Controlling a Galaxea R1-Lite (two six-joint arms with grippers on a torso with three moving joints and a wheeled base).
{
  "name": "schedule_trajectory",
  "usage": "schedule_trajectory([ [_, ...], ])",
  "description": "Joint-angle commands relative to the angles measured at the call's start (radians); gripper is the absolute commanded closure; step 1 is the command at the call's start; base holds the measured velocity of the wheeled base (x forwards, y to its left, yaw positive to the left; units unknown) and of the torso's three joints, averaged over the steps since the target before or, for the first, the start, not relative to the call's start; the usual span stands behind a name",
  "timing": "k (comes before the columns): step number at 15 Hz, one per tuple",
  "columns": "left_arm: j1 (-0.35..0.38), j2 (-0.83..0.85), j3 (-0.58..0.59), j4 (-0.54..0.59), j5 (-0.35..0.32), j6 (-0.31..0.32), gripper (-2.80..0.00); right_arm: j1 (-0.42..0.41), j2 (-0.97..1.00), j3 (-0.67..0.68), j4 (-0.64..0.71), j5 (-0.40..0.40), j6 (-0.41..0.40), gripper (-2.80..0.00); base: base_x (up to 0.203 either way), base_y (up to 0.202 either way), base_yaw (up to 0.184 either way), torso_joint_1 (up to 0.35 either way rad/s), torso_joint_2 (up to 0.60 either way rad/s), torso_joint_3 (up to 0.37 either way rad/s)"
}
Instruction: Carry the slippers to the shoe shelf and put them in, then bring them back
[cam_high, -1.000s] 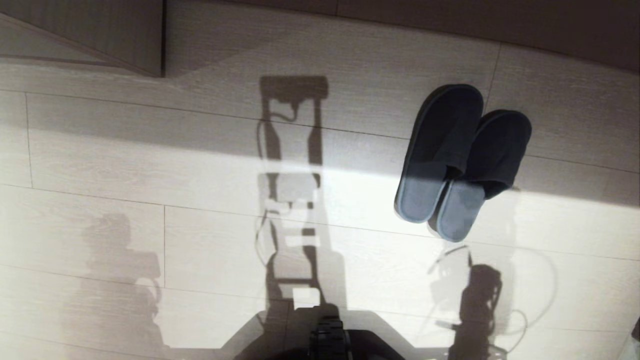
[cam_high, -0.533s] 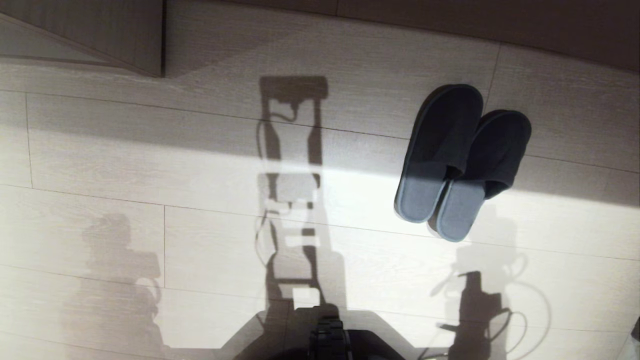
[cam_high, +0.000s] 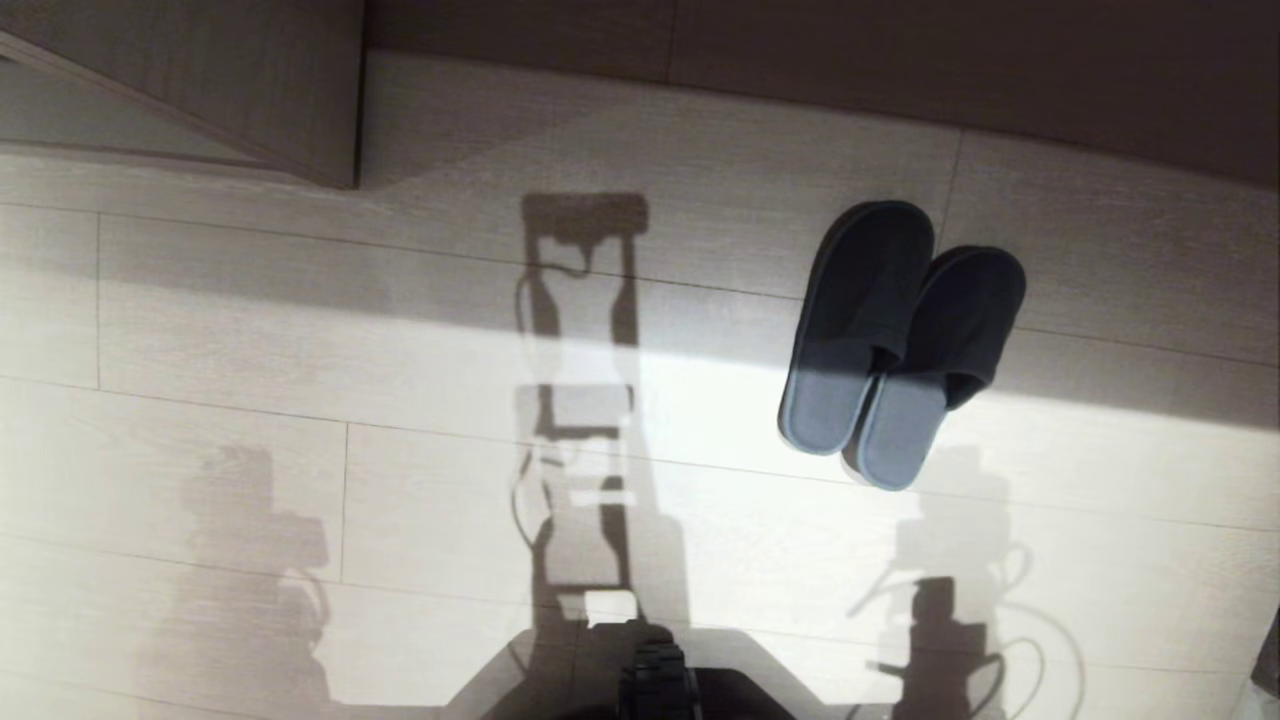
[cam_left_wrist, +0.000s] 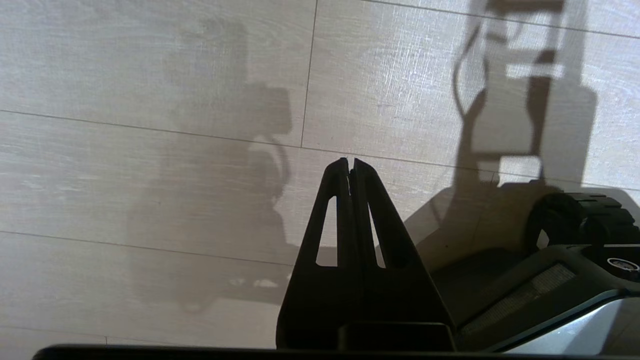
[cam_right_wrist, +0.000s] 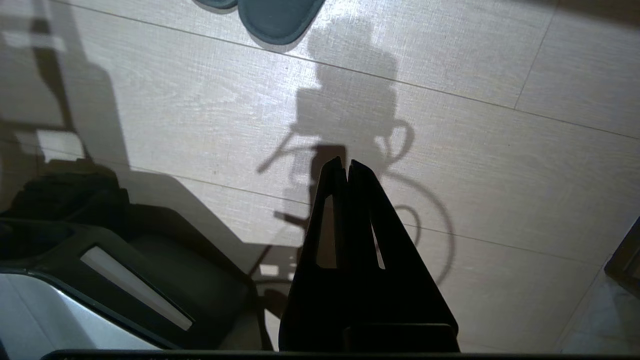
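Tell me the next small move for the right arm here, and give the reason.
Probably open the right gripper and reach toward the slippers. They lie side by side on the floor, untouched; its fingers are shut and empty, short of the nearer slipper's heel end. The left gripper is shut, away from them.

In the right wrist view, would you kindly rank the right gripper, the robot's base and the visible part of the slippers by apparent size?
1. Robot's base
2. Right gripper, though it sits nearest the camera, so unsure against the base
3. Slippers, only their heels showing
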Motion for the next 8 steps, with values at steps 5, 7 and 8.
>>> schedule_trajectory([
  [5, 0.000, 0.000, 0.002, 0.000, 0.001, 0.000, 0.00, 0.000, 0.002, 0.002, -0.001, 0.000, 0.001, 0.00, 0.000, 0.000, 0.000, 0.003, 0.00, 0.203],
  [7, 0.000, 0.000, 0.002, 0.000, 0.001, 0.000, 0.00, 0.000, 0.002, 0.002, -0.001, 0.000, 0.001, 0.00, 0.000, 0.000, 0.000, 0.000, 0.00, 0.199],
  [8, 0.000, 0.000, 0.002, 0.000, 0.001, 0.000, 0.00, 0.000, 0.002, 0.002, -0.001, 0.000, 0.001, 0.00, 0.000, 0.000, 0.000, -0.001, 0.00, 0.212],
])
